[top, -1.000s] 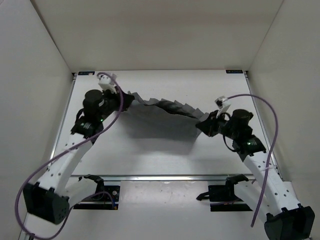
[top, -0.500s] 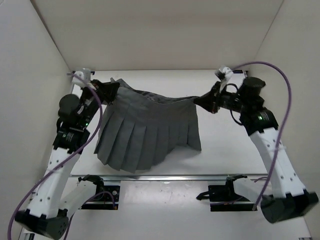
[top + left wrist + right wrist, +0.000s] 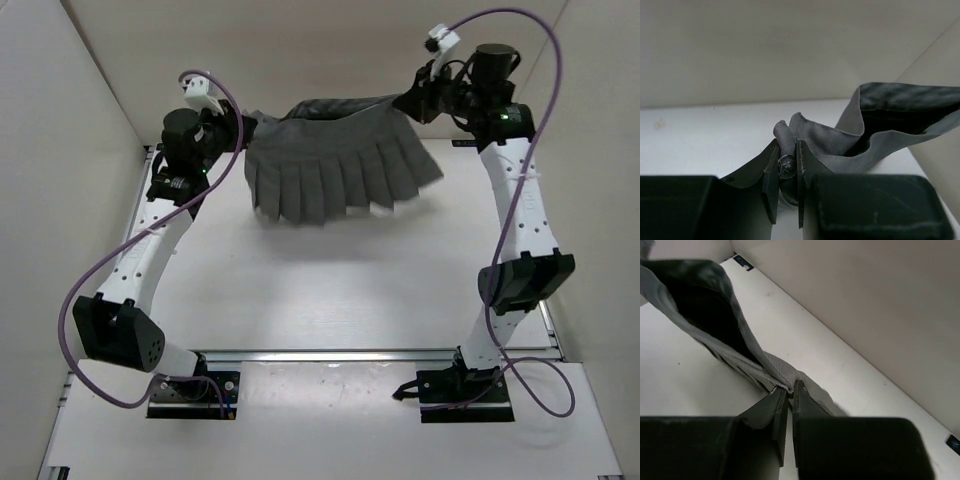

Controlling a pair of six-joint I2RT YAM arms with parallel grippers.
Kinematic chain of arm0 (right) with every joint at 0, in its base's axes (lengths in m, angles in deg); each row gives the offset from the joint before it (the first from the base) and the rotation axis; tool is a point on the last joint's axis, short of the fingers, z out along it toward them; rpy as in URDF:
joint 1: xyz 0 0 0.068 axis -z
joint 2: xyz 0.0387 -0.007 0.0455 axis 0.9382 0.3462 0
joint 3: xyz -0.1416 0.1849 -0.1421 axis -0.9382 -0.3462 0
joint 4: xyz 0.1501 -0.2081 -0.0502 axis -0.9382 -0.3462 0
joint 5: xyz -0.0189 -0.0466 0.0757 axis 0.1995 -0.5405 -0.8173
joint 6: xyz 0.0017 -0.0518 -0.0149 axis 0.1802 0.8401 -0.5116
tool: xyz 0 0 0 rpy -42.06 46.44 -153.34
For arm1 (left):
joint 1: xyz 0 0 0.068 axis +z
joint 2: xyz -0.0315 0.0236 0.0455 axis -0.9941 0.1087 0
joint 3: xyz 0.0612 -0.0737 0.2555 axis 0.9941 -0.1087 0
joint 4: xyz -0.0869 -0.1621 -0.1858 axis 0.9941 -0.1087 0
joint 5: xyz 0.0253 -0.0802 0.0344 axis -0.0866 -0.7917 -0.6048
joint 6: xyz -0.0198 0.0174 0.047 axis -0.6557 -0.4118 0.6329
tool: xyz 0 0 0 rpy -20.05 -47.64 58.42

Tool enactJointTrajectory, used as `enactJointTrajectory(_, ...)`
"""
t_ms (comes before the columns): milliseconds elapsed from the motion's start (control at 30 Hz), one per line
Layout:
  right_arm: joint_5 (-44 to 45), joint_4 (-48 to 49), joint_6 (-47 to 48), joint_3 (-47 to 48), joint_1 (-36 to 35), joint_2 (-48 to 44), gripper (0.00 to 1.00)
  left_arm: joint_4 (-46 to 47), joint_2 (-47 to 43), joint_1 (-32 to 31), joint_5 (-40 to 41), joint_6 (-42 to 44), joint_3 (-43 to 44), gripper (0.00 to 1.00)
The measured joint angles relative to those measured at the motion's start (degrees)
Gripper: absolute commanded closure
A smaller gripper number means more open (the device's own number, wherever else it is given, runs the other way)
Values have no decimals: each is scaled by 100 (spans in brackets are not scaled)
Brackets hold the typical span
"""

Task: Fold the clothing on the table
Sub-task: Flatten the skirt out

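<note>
Top external: clothing [image 3: 340, 165] aloft between left tool [image 3: 244, 127] and right tool [image 3: 406, 103].

Soft, even light falls from above in the overhead view, leaving the white counter [image 3: 330, 300] and walls [image 3: 300, 60] bright without glare. The grey skirt [image 3: 340, 165] casts only a pale, blurry shadow on the counter below it. The wrist views are dimmer: the left gripper [image 3: 786, 152] and right gripper [image 3: 790, 390] show as near-black, soft-edged blocks, while the cloth weave beside them is crisp.
</note>
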Motion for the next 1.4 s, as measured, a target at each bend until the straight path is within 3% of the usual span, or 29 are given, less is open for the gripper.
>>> enactJointTrajectory(67, -33, 94, 66, -197, 118, -299, 100, 177, -118, 0, -48, 42, 105, 100)
enactJointTrajectory(200, -42, 503, 105, -1716, 142, -1088, 100, 662, -560, -39, -92, 39, -507, 100)
enactJointTrajectory(467, 264, 1829, -216, -5934, -411, -1191, 100, 1370, -671, -199, -68, -459, -3604, 100)
enactJointTrajectory(667, 625, 2131, -750, -7311, -824, -1392, 99, 1119, -855, -531, 96, -855, -5082, 97)
enactJointTrajectory(767, 990, 2269, -1032, -7836, -1078, -1878, 100, 994, -1220, -481, 96, -979, -5211, 87)
enactJointTrajectory(833, 1080, 2404, -1191, -8190, -1176, -2234, 100, 973, -1405, -435, 92, -1008, -5213, 54)
enactJointTrajectory(900, 1095, 2472, -1366, -8524, -1185, -2544, 71, 911, -1563, -420, 44, -1001, -5237, 42)
enactJointTrajectory(933, 1115, 2459, -1445, -8651, -1198, -2649, 72, 857, -1644, -439, 15, -1019, -5272, 38)
enactJointTrajectory(967, 1172, 2420, -1499, -8738, -1217, -2734, 79, 796, -1757, -476, -7, -1043, -5337, 37)
enactJointTrajectory(1033, 1305, 2317, -1615, -8828, -1408, -2905, 69, 660, -2098, -551, -39, -1108, -5554, 32)
enactJointTrajectory(1067, 1344, 2286, -1696, -8850, -1550, -3023, 57, 590, -2345, -573, -48, -1165, -5683, 32)
enactJointTrajectory(1167, 1399, 2363, -1904, -9003, -1915, -3674, 56, 363, -3353, -520, 7, -1377, -6111, 34)
enactJointTrajectory(1267, 1239, 2691, -2216, -9407, -1832, -4660, 62, 205, -4260, -348, 181, -1569, -6384, 34)
enactJointTrajectory(1400, 1040, 3204, -2612, -9820, -1115, -5346, 86, 210, -4321, -299, 334, -1685, -6424, 37)
